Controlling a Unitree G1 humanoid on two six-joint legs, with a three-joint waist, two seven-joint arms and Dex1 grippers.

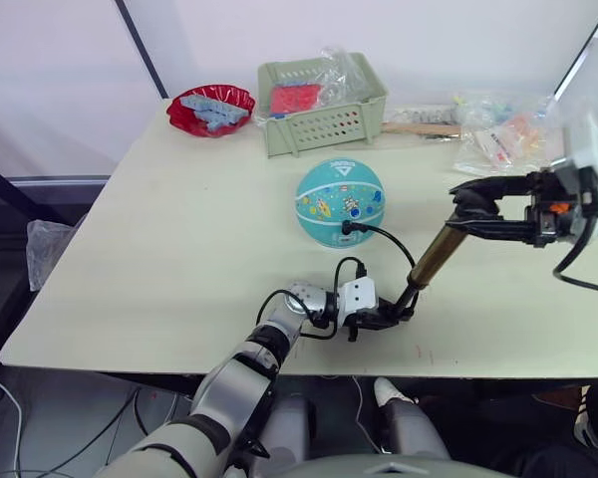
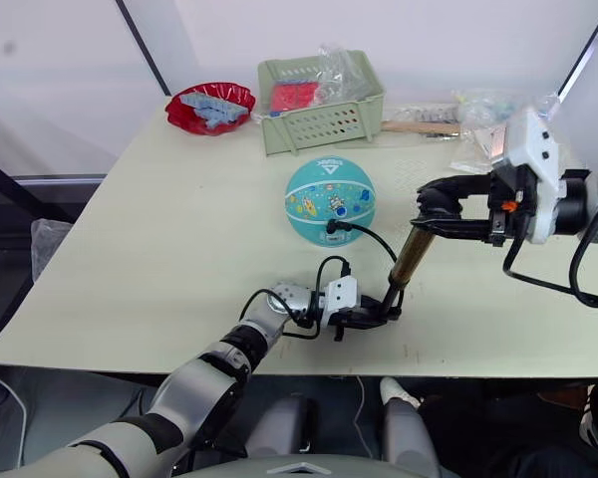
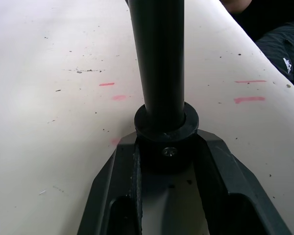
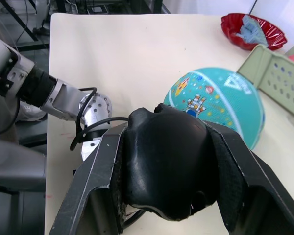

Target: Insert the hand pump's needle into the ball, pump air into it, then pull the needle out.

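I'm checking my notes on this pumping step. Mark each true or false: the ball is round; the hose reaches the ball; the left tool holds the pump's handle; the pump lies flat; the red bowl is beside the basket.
1. The ball is round: true.
2. The hose reaches the ball: true.
3. The left tool holds the handle: false; it grips the pump's base, and the right tool holds the handle.
4. The pump lies flat: false; it stands tilted.
5. The red bowl is beside the basket: true.

Bright even light, soft shadows, wrist close-ups blurred
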